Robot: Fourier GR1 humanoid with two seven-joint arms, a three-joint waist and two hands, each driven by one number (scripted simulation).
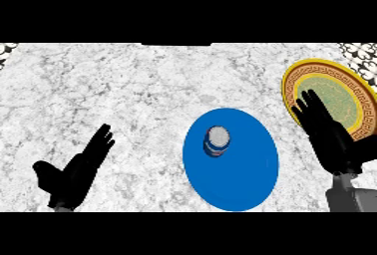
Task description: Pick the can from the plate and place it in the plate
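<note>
Can [217,141] stands upright on blue plate [232,164], untouched; right hand [329,135] open, fingers straight, over gold plate [327,97] — swing it left, come in from the side, wrap mid-body and lift straight up; left hand [74,172] rests open.

A white, grey-veined marble counter [132,84] fills most of the view.

Just one camera here, up at the robot's head and looking steeply down on the counter [110,84]. It's close enough that the marble top fills most of the frame. Both hands, left [74,172] and right [327,134], come in from the bottom, so no other angle to compare.
</note>
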